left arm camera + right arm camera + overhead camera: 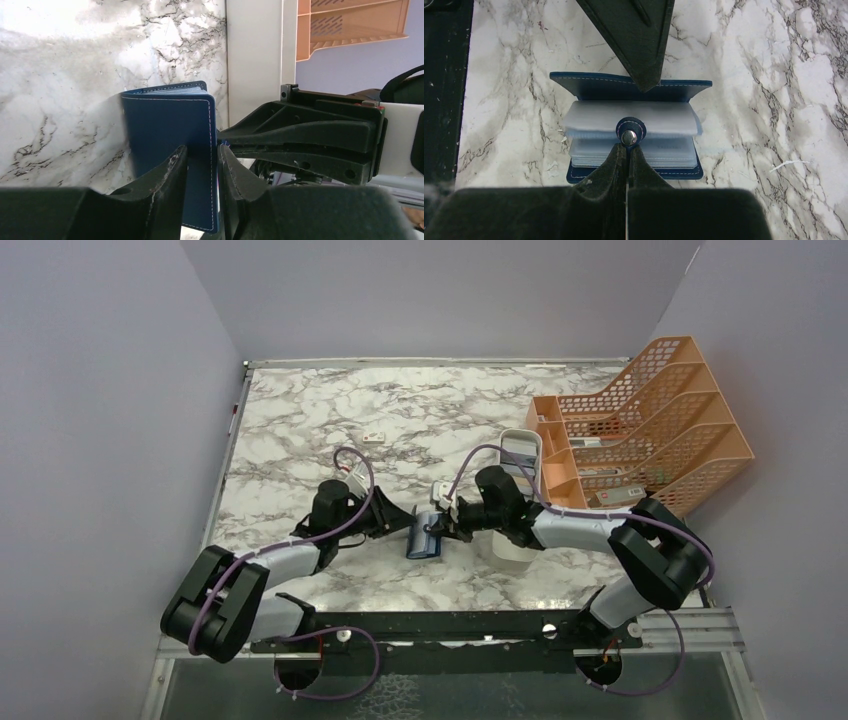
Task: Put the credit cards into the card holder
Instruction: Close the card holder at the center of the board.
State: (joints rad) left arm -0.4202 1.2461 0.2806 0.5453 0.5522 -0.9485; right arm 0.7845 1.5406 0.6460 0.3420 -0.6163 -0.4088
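The navy-blue card holder stands open on the marble table between both arms. My left gripper is part open around the edge of one blue cover, with its fingertips on either side of the panel. My right gripper is shut on the small snap tab, jaws pressed together. The right wrist view shows the other cover raised and the clear plastic sleeves fanned open. No loose credit card shows clearly in any view.
A long white oblong tray lies just right of the holder and also shows in the left wrist view. An orange mesh file rack stands at the back right. A tiny white block lies farther back.
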